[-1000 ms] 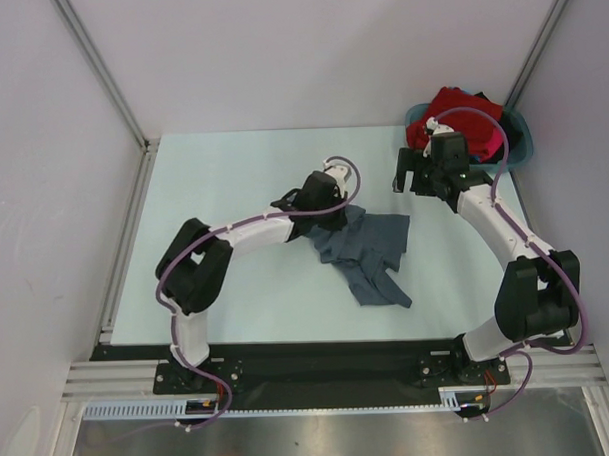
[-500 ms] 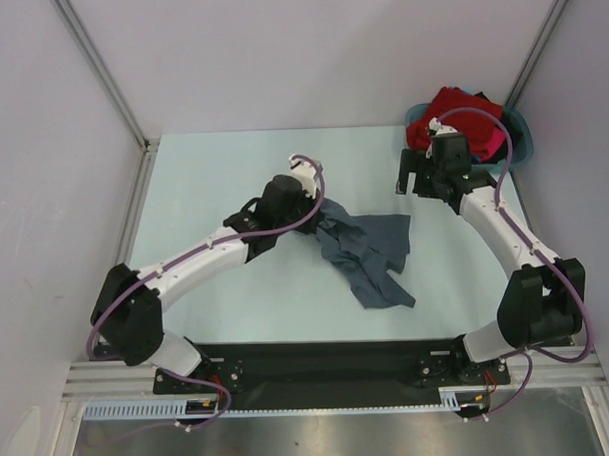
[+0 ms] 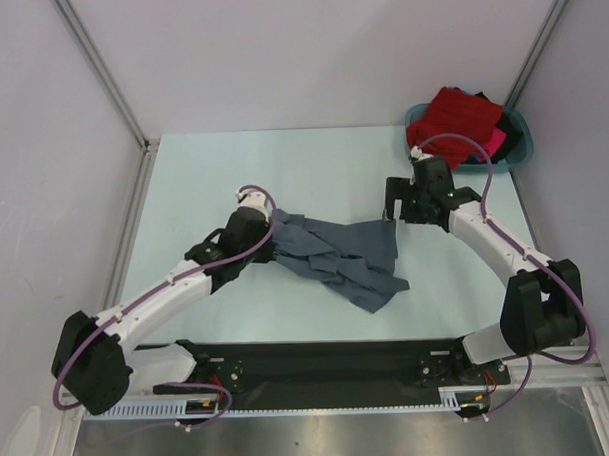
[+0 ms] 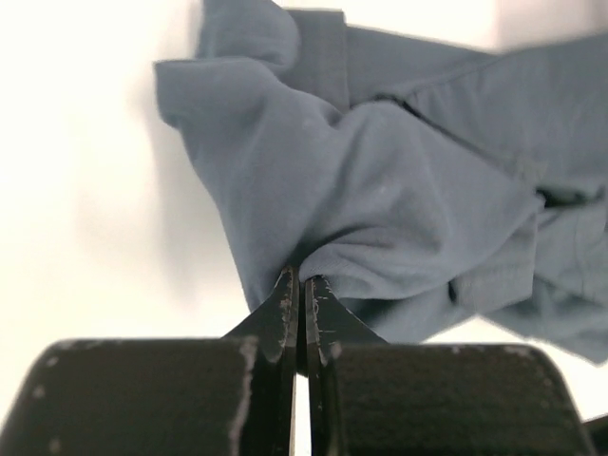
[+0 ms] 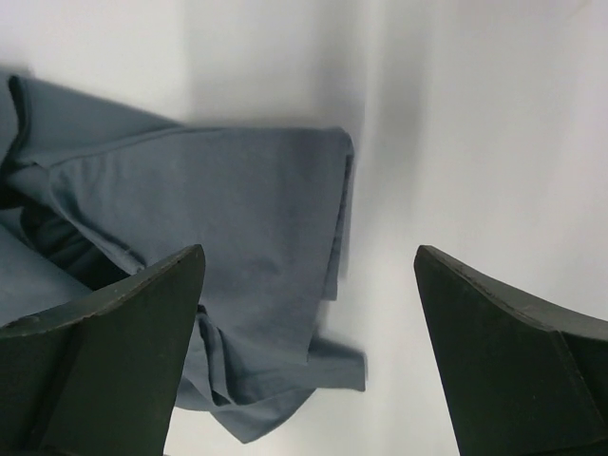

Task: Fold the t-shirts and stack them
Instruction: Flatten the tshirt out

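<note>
Top view: the slate-grey t-shirt lies rumpled mid-desk, its soft folds trailing toward the near edge. A red t-shirt is heaped in the teal basin at the far right corner.

Left wrist: the left gripper is clenched on a bunched ridge of the grey cloth.

Right wrist: the right gripper is released, its jaws spread wide above the shirt's flat hemmed edge.

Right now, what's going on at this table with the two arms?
The robot is partway into laying out a grey t-shirt, which lies crumpled and unfolded on the table. The left gripper is shut on a bunched bit of the shirt's left edge. The right gripper hangs open over the shirt's opposite edge, holding nothing. A red t-shirt tops a pile waiting in the teal basin at the far right corner.
</note>
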`<state>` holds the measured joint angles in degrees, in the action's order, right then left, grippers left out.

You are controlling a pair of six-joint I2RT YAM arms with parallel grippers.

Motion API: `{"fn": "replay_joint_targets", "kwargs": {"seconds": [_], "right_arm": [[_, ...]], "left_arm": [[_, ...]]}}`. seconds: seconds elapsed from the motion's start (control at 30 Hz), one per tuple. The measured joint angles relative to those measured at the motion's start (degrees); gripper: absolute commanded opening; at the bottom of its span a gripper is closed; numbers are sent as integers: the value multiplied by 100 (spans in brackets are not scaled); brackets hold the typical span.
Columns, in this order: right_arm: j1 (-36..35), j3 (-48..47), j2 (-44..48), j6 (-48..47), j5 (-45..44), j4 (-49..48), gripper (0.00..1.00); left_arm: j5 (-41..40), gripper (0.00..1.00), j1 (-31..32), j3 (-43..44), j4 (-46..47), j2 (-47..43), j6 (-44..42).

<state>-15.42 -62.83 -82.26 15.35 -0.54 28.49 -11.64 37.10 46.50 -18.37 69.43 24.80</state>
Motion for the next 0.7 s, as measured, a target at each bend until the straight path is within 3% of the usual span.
{"fn": "replay_joint_targets", "kwargs": {"seconds": [0.1, 0.13, 0.17, 0.2, 0.27, 0.37, 0.5, 0.6, 0.67, 0.7], "right_arm": [[-146, 282, -48, 153, 129, -61, 98], [-181, 385, -74, 192, 166, -72, 98], [-199, 492, -107, 251, 223, -94, 97], [-197, 595, -140, 315, 295, -125, 96], [-175, 785, -186, 437, 470, -227, 93], [-166, 1005, -267, 651, 824, -466, 89], [-214, 1150, -481, 901, 1349, -859, 85], [-374, 1185, -612, 1054, 1652, -1071, 83], [-490, 1185, -643, 1119, 1818, -1176, 73], [-551, 1185, -647, 1152, 1906, -1237, 58]], "left_arm": [[-323, 0, -87, -229, -240, -470, 343], [-428, 5, -133, -304, -330, -638, 439], [-535, 39, -173, -365, -411, -802, 520], [-619, 41, -197, -400, -494, -922, 533], [-748, 28, -229, -461, -570, -1169, 669], [-796, 35, -240, -492, -568, -1366, 671], [-780, 29, -240, -492, -487, -1281, 680], [-743, 29, -240, -490, -457, -1027, 675], [-693, 29, -240, -490, -442, -859, 675], [-640, 27, -240, -490, -426, -800, 675]]}}
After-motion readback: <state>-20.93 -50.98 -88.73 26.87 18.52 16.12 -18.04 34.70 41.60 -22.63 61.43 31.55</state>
